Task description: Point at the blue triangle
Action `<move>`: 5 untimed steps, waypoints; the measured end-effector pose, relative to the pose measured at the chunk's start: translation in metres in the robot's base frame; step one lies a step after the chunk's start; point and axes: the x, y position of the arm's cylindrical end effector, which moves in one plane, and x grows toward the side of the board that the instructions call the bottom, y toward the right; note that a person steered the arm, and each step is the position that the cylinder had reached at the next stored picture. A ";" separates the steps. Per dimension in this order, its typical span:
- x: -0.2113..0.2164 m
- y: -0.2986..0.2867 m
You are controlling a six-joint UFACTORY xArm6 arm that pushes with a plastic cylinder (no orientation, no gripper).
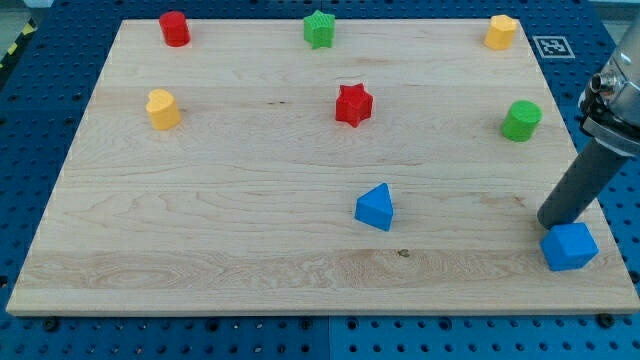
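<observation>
The blue triangle (376, 207) lies on the wooden board (250, 200), right of centre toward the view's bottom. My tip (552, 224) is at the board's right side, far to the right of the triangle, apart from it. The tip stands just above and left of a blue cube (569, 246), close to or touching its top-left edge. The dark rod slants up to the view's right edge.
A red star (353, 104) sits above the triangle. A green cylinder (521, 120) is at right. A yellow block (501, 32), a green star (319, 29) and a red cylinder (175, 29) line the top. A yellow block (163, 109) is at left.
</observation>
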 end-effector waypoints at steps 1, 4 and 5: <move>0.004 0.000; -0.037 -0.072; -0.037 -0.078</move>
